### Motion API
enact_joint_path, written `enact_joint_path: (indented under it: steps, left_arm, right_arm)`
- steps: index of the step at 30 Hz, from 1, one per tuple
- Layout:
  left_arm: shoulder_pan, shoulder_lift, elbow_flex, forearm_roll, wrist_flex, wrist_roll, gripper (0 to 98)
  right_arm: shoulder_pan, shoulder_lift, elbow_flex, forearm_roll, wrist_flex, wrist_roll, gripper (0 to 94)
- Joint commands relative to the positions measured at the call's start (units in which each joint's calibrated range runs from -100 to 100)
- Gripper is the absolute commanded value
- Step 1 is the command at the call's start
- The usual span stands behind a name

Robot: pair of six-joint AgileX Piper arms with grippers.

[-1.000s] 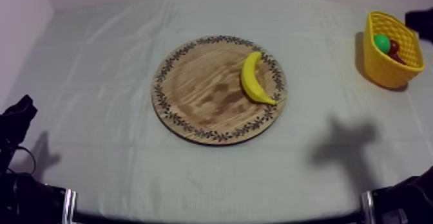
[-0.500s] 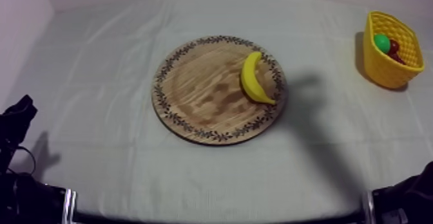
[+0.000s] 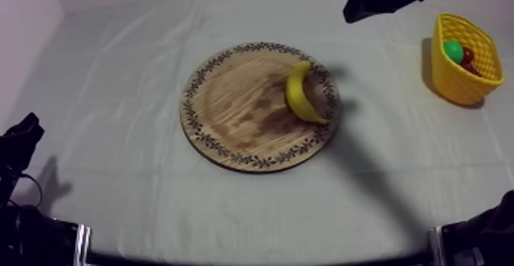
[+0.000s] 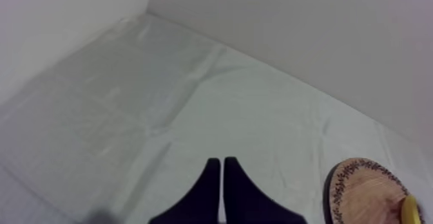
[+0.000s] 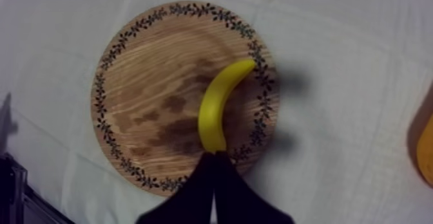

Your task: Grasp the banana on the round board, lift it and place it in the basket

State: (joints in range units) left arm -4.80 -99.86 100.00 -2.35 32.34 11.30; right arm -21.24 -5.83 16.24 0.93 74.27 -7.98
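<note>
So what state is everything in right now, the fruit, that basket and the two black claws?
Curved yellow toy banana: lying on the round wooden board, not gripped.
Yellow basket: holding a green fruit and a small red fruit.
Left gripper: shut, empty.
Right gripper: shut, empty, over the board.

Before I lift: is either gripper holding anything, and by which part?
Nothing. Left gripper and right gripper are shut empty; banana lies on the wooden board.

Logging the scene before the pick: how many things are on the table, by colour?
Yellow: 2, banana, basket
Green: 1, green fruit
Red: 1, small red fruit
Wood: 1, board
Total: 5
</note>
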Motion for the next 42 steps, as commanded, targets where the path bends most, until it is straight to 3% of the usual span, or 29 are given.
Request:
enact_joint_path:
  steps: [1, 3, 6, 12, 18, 23, 42]
  left_arm:
    - [-0.01, 0.04, 0.0, -0.02, 0.0, 0.01, 0.1]
    - [-0.01, 0.04, 0.0, -0.02, 0.0, 0.01, 0.1]
    - [-0.01, 0.04, 0.0, -0.02, 0.0, 0.01, 0.1]
    - [-0.01, 0.04, 0.0, -0.02, 0.0, 0.01, 0.1]
    - [-0.01, 0.04, 0.0, -0.02, 0.0, 0.01, 0.1]
    - [-0.01, 0.04, 0.0, -0.02, 0.0, 0.01, 0.1]
    - [-0.01, 0.04, 0.0, -0.02, 0.0, 0.01, 0.1]
  right_arm:
    - [-0.27, 1.7, -0.7, 0.22, -0.02, -0.39, 0.2]
    - [-0.53, 3.31, -1.71, 0.46, 0.07, -0.87, 1.4]
    - [-0.69, 5.78, -3.74, 0.53, 0.8, -1.73, 11.5]
    - [-1.04, 9.27, -7.32, 0.41, 2.2, -2.74, 53.9]
    - [-1.2, 14.18, -11.5, -0.31, 5.14, -3.59, 76.7]
    - [-1.31, 18.25, -11.85, -0.43, 4.88, -4.63, 81.1]
    - [-2.99, 35.63, -10.08, 0.91, -1.22, -8.47, 75.8]
